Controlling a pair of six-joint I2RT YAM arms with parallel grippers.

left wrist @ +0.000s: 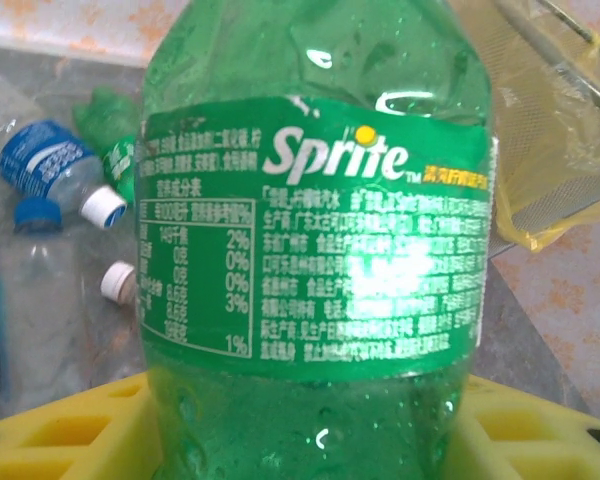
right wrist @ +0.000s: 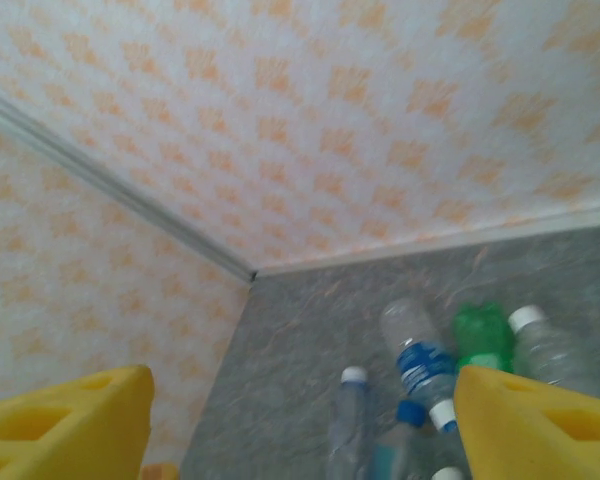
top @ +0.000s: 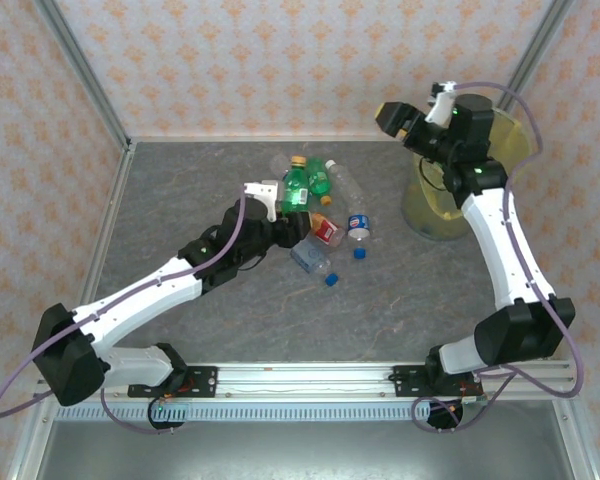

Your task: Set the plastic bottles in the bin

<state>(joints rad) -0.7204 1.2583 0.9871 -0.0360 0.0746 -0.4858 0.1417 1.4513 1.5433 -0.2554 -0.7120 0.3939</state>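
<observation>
Green Sprite bottle [left wrist: 315,250], centre of frame, clamped between my left gripper's [left wrist: 300,445] yellow pads [left wrist: 60,440], beside the other bottles [top: 332,228]. The grasp looks made; next I must pass it to my right gripper, which hovers near the bin [top: 430,215], upper right, spread, empty

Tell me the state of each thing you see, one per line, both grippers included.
Left gripper: shut on the Sprite bottle.
Sprite bottle: held in the left gripper.
Right gripper: open, holding nothing.
Bin: upright, lined with a yellow bag; contents hidden.
Other bottles: lying clustered on the table, outside the bin.
Blue cap: screwed on a bottle.
</observation>
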